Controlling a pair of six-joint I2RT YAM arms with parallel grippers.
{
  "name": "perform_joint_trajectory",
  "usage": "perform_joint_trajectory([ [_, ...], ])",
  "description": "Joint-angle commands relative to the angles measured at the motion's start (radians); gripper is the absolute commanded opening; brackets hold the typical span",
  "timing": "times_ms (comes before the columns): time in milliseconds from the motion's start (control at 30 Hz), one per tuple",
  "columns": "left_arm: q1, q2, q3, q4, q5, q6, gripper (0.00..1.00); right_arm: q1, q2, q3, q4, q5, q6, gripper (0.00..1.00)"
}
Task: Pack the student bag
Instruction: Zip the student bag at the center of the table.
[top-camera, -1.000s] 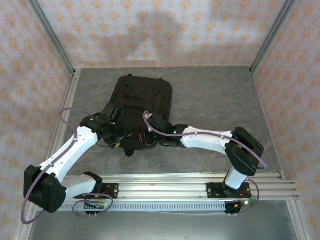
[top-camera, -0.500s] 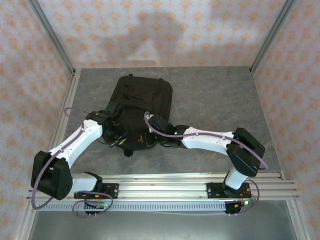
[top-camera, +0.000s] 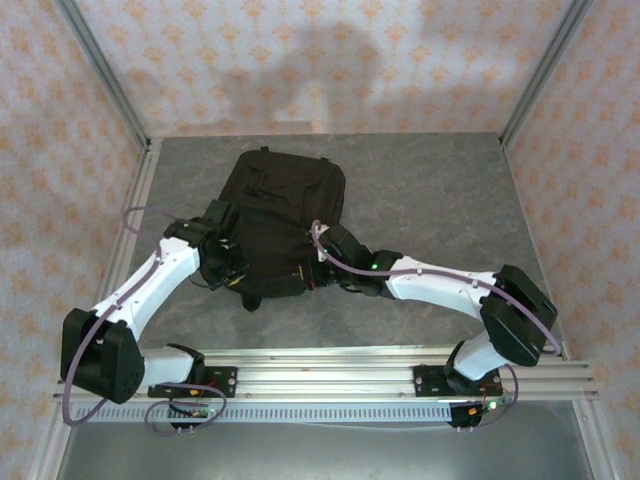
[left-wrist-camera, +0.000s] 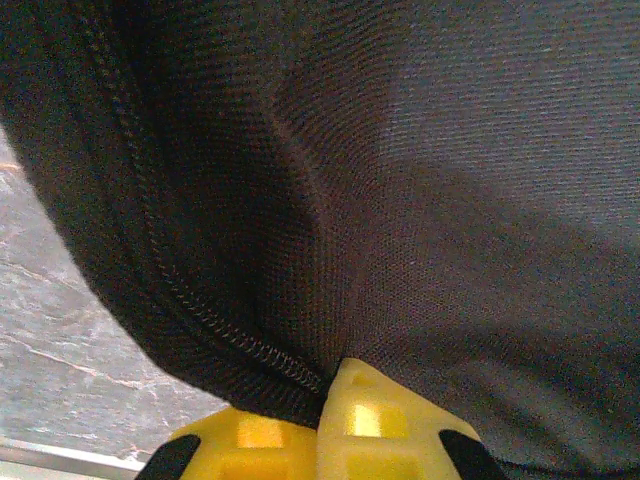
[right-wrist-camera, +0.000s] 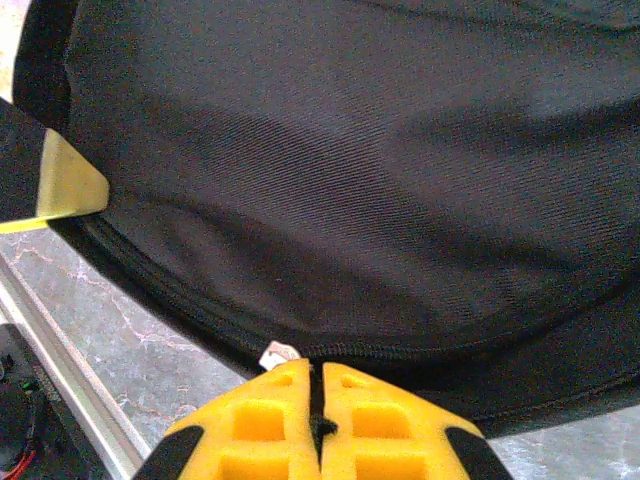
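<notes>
The student bag (top-camera: 285, 205) is a large black fabric backpack lying flat in the middle of the grey table. My left gripper (top-camera: 232, 275) sits at the bag's near left edge. In the left wrist view its yellow fingers (left-wrist-camera: 370, 430) are shut on a stitched fold of the bag's fabric (left-wrist-camera: 380, 200). My right gripper (top-camera: 305, 275) is at the bag's near right edge. In the right wrist view it (right-wrist-camera: 316, 385) is shut on a black zip pull beside a small silver slider (right-wrist-camera: 278, 354), on the zip line along the bag (right-wrist-camera: 350, 180).
Bare grey table (top-camera: 450, 190) lies to the right of and behind the bag. An aluminium rail (top-camera: 330, 375) runs along the near edge under the arm bases. Metal posts (top-camera: 105, 75) and patterned walls close in the sides and the back.
My left gripper has closed on the bag's left edge after shifting slightly. The right arm has swung its elbow to the right, its gripper staying shut at the bag's near edge.
</notes>
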Motion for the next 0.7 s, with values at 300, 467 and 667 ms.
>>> perform_joint_trajectory([
  [300, 0.096, 0.089, 0.233, -0.131, -0.227, 0.131, 0.14, -0.035, -0.018, 0.020, -0.025, -0.106, -0.020, 0.00],
  [467, 0.080, 0.005, 0.167, -0.101, -0.066, 0.016, 0.47, -0.002, 0.072, 0.103, 0.018, -0.123, 0.040, 0.00],
  [667, 0.014, -0.132, 0.033, -0.052, 0.103, -0.330, 0.58, 0.024, 0.134, 0.169, 0.015, -0.083, 0.051, 0.00],
])
